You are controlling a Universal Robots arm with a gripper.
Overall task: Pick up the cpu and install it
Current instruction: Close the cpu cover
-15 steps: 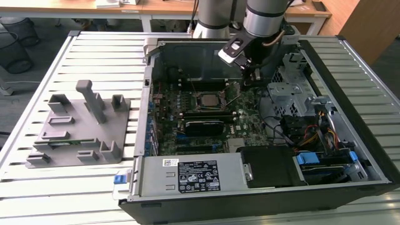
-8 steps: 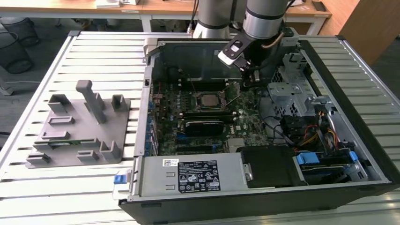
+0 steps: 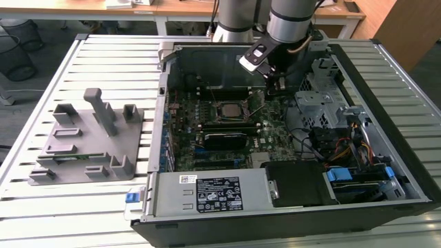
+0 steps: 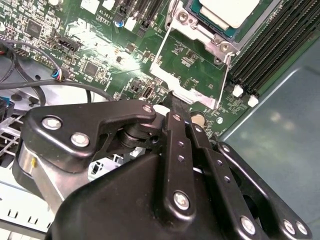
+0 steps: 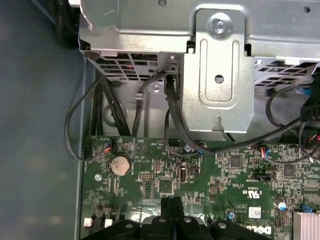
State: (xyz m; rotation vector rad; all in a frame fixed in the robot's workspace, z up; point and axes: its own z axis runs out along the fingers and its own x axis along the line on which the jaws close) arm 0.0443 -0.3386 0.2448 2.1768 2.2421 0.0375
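We found the cpu point(image 3: 230, 111), a small flat square chip with a silvery-grey metal top, lying in its socket near the middle of the green motherboard point(image 3: 272, 133) inside the open black computer case point(image 3: 289, 228). In the second wrist view its pale plate point(image 4: 227, 11) sat well apart from the black gripper point(image 4: 174, 98). The gripper's two fingers stood pressed together with nothing between them, their tips close over the board just beside the lower edge of the silvery hinged socket frame point(image 4: 192, 96). We could not tell whether the tips touched that frame. We judged the chief risk to lie there. A sideways slip of the closed tips could catch the thin frame or its wire lever, nudge the chip askew in the socket and bend the contacts beneath. Tips pressed onto the bare board could also scrape the small components around them. The black cables point(image 5: 172, 117) hanging from the grey metal drive cage point(image 5: 215, 100) lay near the arm and could snag it.
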